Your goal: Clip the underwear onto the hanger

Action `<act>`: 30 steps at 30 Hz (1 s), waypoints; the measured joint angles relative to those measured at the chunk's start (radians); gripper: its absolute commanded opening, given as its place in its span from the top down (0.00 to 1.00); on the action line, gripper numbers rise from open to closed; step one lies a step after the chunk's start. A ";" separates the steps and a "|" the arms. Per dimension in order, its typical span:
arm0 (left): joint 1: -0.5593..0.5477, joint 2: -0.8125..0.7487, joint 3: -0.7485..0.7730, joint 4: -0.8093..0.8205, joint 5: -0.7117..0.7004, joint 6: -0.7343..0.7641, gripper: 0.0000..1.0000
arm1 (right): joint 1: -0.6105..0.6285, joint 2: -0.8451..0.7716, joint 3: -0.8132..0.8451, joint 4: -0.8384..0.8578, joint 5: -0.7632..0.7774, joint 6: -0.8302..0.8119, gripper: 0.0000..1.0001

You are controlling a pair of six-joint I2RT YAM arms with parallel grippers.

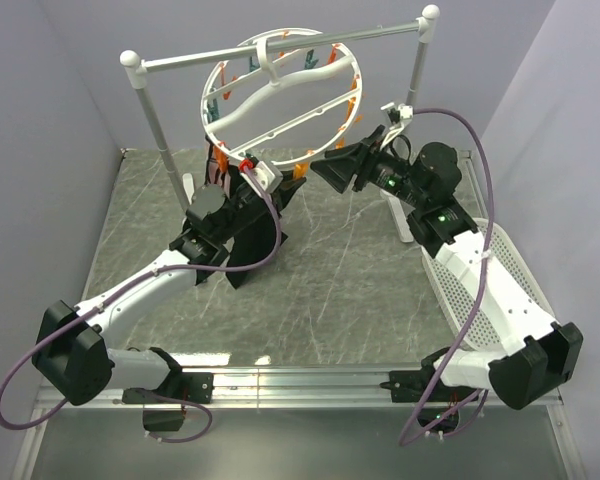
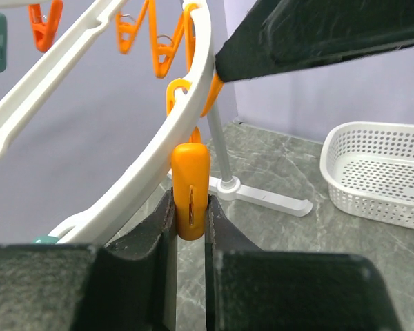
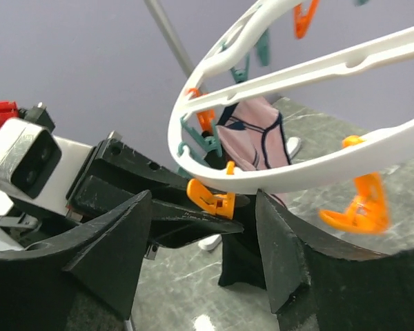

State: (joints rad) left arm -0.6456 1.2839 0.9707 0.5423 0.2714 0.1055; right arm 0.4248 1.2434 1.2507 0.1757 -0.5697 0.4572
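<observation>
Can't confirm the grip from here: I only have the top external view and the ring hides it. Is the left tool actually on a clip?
Observer: Yes. The left wrist view shows the left tool closed on an orange clothespin that hangs from the rim of the hanger.
Operator: Right tool holding anything?
Observer: No. Its own camera shows the right tool open, with the rim just ahead of its gap and nothing gripped.
Operator: Underwear in that clip?
Observer: Cannot tell. The right wrist view shows the underwear hanging below that clothespin, but whether the clip bites it is hidden.
</observation>
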 measured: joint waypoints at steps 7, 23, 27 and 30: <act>0.006 0.000 0.000 -0.003 0.003 -0.040 1.00 | 0.002 0.080 -0.003 0.065 -0.063 0.060 0.31; 0.003 0.010 -0.034 0.127 0.032 -0.079 1.00 | 0.034 0.128 -0.032 0.184 -0.121 0.105 0.31; 0.003 0.011 -0.034 0.129 0.046 -0.084 1.00 | 0.038 0.129 -0.033 0.187 -0.124 0.098 0.34; 0.001 0.014 -0.034 0.130 0.047 -0.081 1.00 | 0.050 0.133 -0.033 0.177 -0.104 0.083 0.40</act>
State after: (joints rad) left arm -0.6445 1.2984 0.9363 0.6720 0.3180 0.0246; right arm 0.4747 1.3766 1.2175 0.3527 -0.6739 0.5400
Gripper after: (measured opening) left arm 0.169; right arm 0.648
